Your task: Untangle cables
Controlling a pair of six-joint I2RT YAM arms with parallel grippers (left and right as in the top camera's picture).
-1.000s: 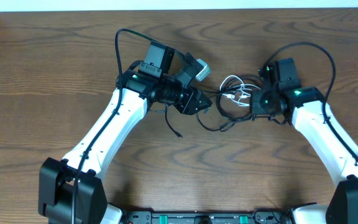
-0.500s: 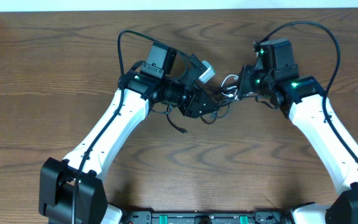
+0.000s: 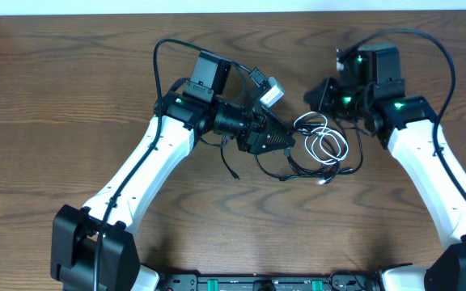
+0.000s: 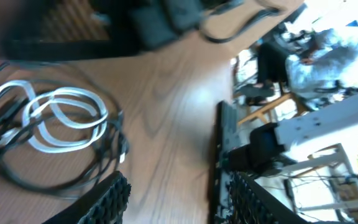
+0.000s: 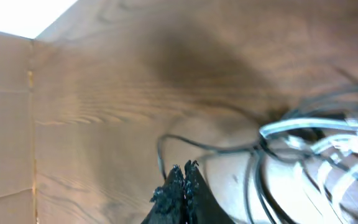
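The left gripper (image 3: 288, 142) has its jaws released. They stand apart, and the left wrist view shows only bare brown wood-grain tabletop (image 3: 55, 97) between them. The tangle lies close ahead of those jaws and off to one side. It is a short white cord (image 3: 324, 139) coiled in several loops, with thin black cords (image 3: 306, 168) looping around and under it, all flat on the tabletop. The right gripper (image 3: 312, 95) has its jaws clenched tight together. In the right wrist view a thin black strand curves just beside their tips, but whether it is pinched cannot be told. The white loops lie beyond these jaws, apart from them.
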